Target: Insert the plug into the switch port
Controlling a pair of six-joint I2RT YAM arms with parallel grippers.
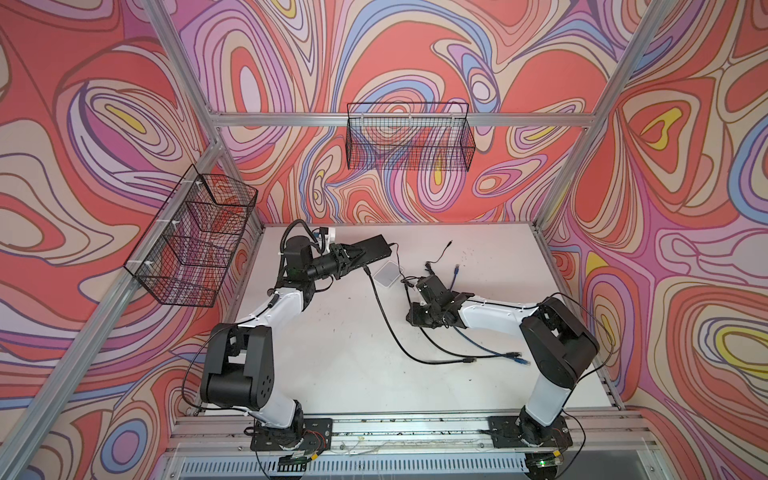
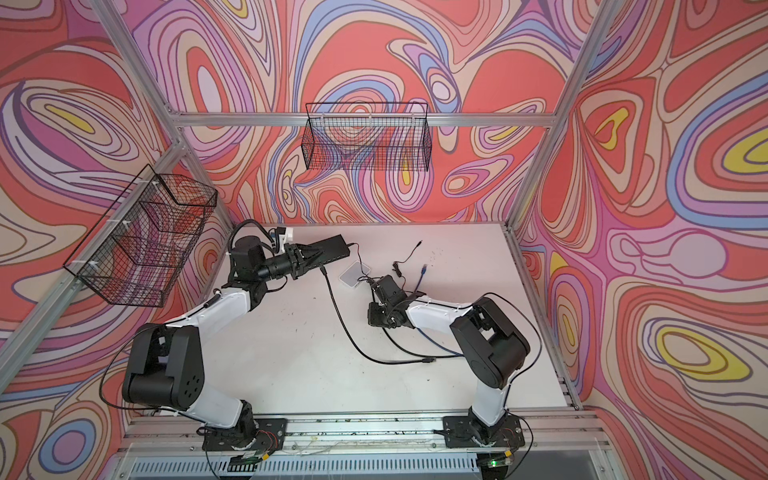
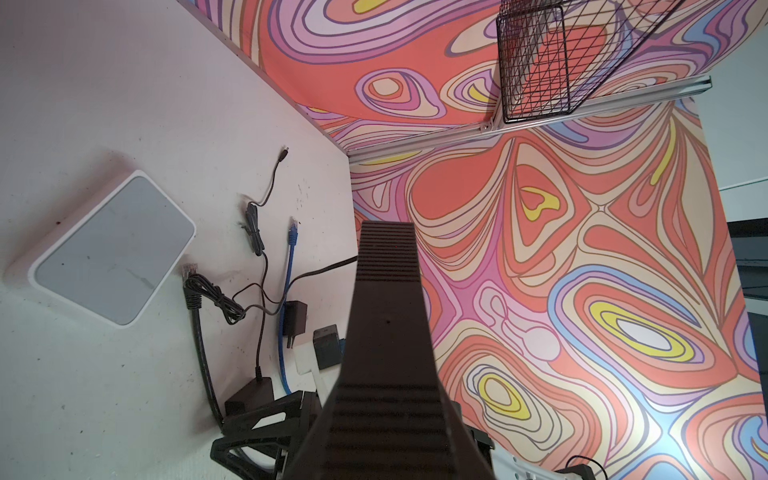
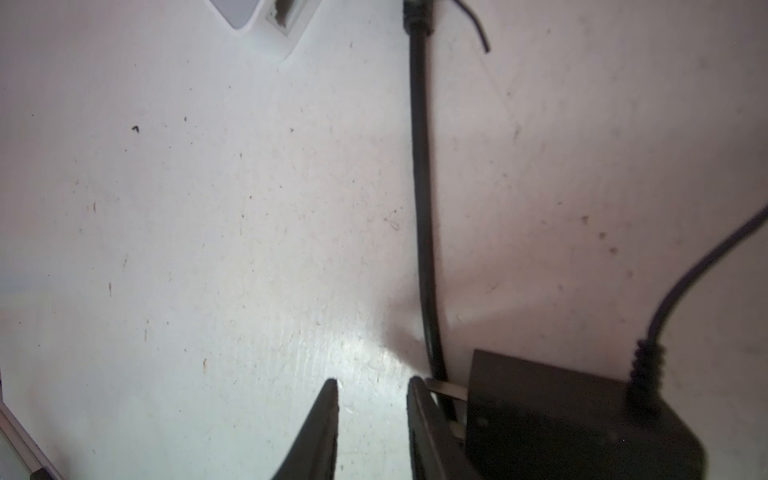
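Right hand (image 4: 374, 388) slightly open, empty | plug (image 4: 417, 14) well ahead | left hand (image 1: 362, 254) clamps switch (image 1: 380, 246)

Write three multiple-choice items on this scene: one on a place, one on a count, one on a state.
1. Where is the white box?
A. on the table
B. on top of an arm
C. hanging from a cable

2. How many wire baskets hang on the frame?
A. one
B. two
C. four

3. The left hand is:
A. open and empty
B. shut on the black box
C. out of view

Answers:
1 A: it lies flat on the table between the arms.
2 B: one hangs on the back rail and one on the left side rail.
3 B: its fingers clamp one end of the box.
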